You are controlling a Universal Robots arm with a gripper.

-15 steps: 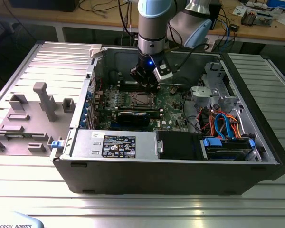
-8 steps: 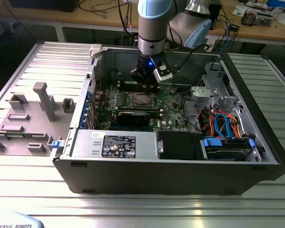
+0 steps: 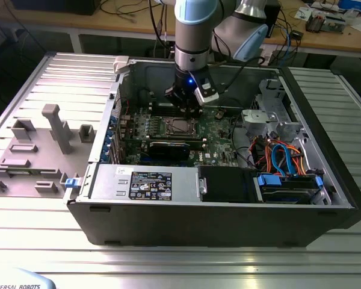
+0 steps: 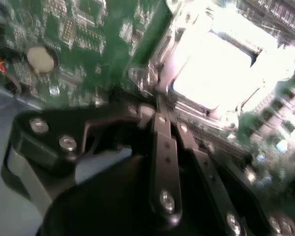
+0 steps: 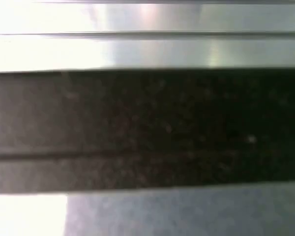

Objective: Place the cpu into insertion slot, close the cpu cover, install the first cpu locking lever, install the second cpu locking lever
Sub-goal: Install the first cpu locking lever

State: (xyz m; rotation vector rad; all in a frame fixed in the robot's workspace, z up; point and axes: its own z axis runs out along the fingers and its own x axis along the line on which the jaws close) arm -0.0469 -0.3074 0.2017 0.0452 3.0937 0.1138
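Observation:
The open computer case holds the green motherboard point(image 3: 219, 129). On it sits the insertion slot point(image 3: 179, 126), a square socket with a shiny rim. In the second wrist view the cpu point(image 4: 214, 69) lies in it, its silver top glaring bright, and the cpu cover point(image 4: 162, 54) frames it, apparently lying flat. My gripper point(image 3: 185, 112) hangs from the arm just behind the socket. In the second wrist view its black fingers meet at a point, shut, and the gripper point(image 4: 157, 104) touches or nearly touches the socket's metal edge. I cannot make out a locking lever.
A black graphics card point(image 3: 168, 148) lies just in front of the socket. The power supply point(image 3: 144, 180) and drive bay with orange and blue cables point(image 3: 283, 158) fill the case's front and right. Grey fixtures point(image 3: 57, 129) stand on the table at the exterior view's left. The first wrist view faces a ribbed metal surface point(image 5: 147, 49).

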